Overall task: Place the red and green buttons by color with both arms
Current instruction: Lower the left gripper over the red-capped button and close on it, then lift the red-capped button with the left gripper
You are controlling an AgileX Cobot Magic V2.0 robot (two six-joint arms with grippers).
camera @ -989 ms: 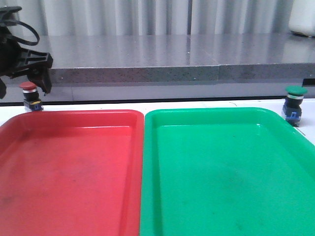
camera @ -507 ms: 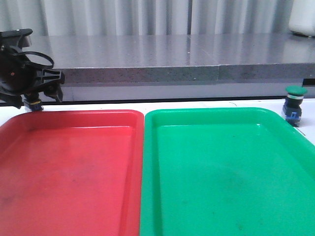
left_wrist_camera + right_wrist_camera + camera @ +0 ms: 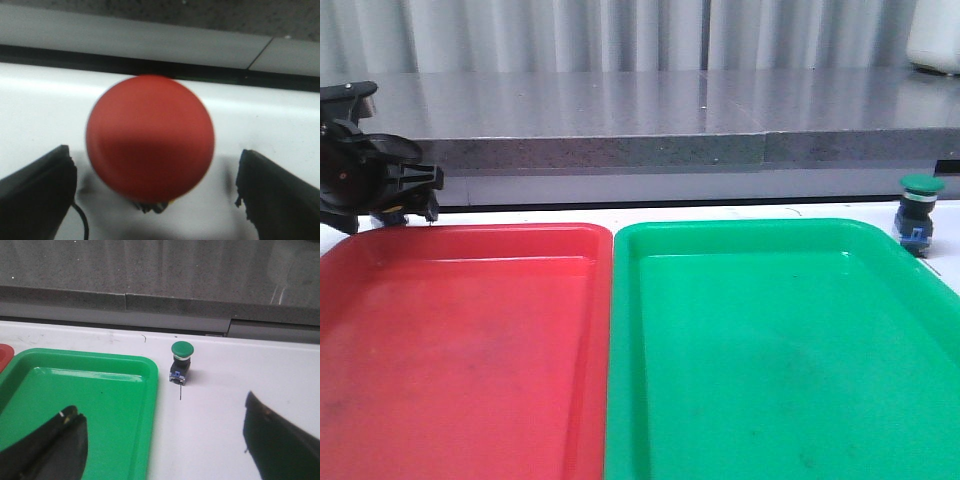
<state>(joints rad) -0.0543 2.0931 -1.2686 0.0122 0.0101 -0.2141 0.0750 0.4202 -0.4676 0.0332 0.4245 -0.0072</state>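
Lowered since a second ago, the black left end effector [image 3: 155, 195] now straddles the red-capped mushroom push button [image 3: 150, 137] on the white desk [image 3: 40, 110] behind the red plastic tray [image 3: 460, 340], jaws wide, not gripping. Right end effector [image 3: 165, 440] gapes open, empty; green-capped push button [image 3: 181, 360] stands beside the green plastic tray [image 3: 75, 390].

Two trays side by side, L tray [image 3: 460, 340] at 9, R tray [image 3: 780, 340] at 3. One button [image 3: 918, 212] beyond R tray's 1 o'clock corner, on table [image 3: 225, 405].
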